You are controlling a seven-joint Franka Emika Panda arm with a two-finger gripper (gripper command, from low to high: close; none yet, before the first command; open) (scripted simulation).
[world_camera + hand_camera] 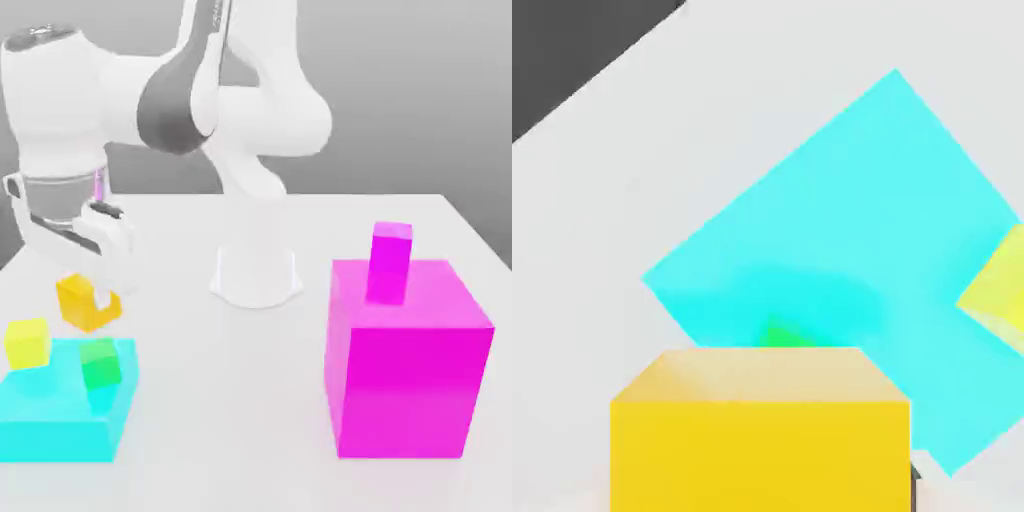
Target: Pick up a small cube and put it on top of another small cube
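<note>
Low and wide, a cyan block [65,428] lies near the camera at the exterior view's left, and a far bigger magenta block [405,390] stands near the camera at the exterior view's right. Both rest on a pale surface [230,400], well apart from each other. Behind the cyan block, as the exterior view has it, is the small orange cube [75,302], caught in the jaws, which are clamped on it. It lies right between them, with part of one finger [103,297] passing in front of it in the exterior view. In the hand view its golden-yellow side faces out at close range, below a paler face, and the cube covers part of the cyan block and most of a small green cube [100,364]. Whether the orange cube touches the surface or hangs just over it, I cannot tell.

On top of the cyan block sit two other small cubes, apart from each other: the green one, towards the exterior view's right side of the block, and a lemon-yellow cube [27,343], towards its left. Neither touches the orange cube. A small magenta cube [391,247] is seen at the top of the big magenta block, towards its back. The white arm [255,120] rises from its base [256,275] at the back of the surface and reaches over to the exterior view's left, its hand above the orange cube
</note>
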